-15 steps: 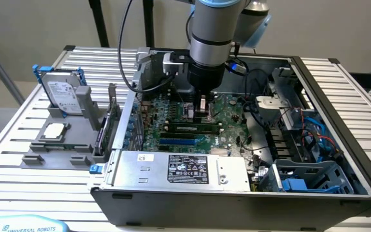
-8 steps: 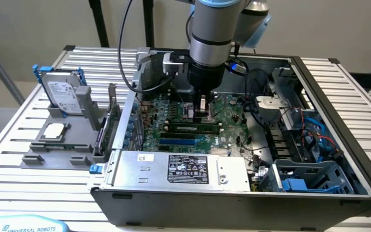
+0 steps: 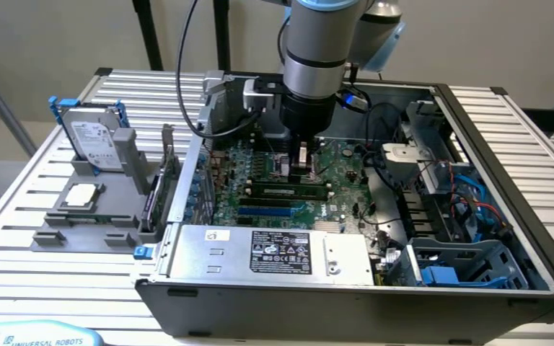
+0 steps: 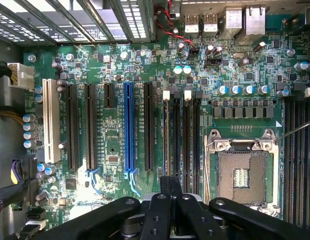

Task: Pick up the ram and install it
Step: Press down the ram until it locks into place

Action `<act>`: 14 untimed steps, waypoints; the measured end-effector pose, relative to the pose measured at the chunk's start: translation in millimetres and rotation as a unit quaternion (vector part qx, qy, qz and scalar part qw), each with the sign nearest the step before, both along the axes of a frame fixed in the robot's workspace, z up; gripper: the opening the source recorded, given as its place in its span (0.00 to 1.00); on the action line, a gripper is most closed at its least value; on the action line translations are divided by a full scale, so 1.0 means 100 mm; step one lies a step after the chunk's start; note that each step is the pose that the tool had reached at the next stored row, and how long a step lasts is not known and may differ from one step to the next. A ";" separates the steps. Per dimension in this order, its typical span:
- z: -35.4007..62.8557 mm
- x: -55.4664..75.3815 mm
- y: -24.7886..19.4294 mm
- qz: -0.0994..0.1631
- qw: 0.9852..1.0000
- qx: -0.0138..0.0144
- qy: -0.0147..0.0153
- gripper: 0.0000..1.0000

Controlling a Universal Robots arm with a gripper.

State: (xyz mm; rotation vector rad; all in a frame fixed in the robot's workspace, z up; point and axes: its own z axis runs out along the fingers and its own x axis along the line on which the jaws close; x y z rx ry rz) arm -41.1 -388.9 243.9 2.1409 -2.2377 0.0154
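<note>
The ram (image 3: 284, 191) already lies seated in a slot on the motherboard (image 3: 340, 162), just below the gripper (image 3: 301, 164), whose jaws appear clenched together on nothing (so pick-up and insertion look done, full seating unconfirmed), hovering inside the computer case (image 3: 354, 303)

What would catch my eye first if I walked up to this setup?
The open computer case on the slatted table, with the robot arm reaching down into it. Its gripper hangs just over the green motherboard, near the ram lying among the black slots.
</note>
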 end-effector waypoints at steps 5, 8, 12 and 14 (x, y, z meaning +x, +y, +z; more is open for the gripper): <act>-0.038 0.00 0.000 0.000 1.000 0.000 0.000 0.11; -0.089 0.00 0.000 0.000 1.000 0.000 0.000 0.11; -0.155 0.00 -0.002 0.000 1.000 -0.001 0.000 0.11; -0.192 0.00 -0.002 0.000 1.000 -0.001 0.000 0.11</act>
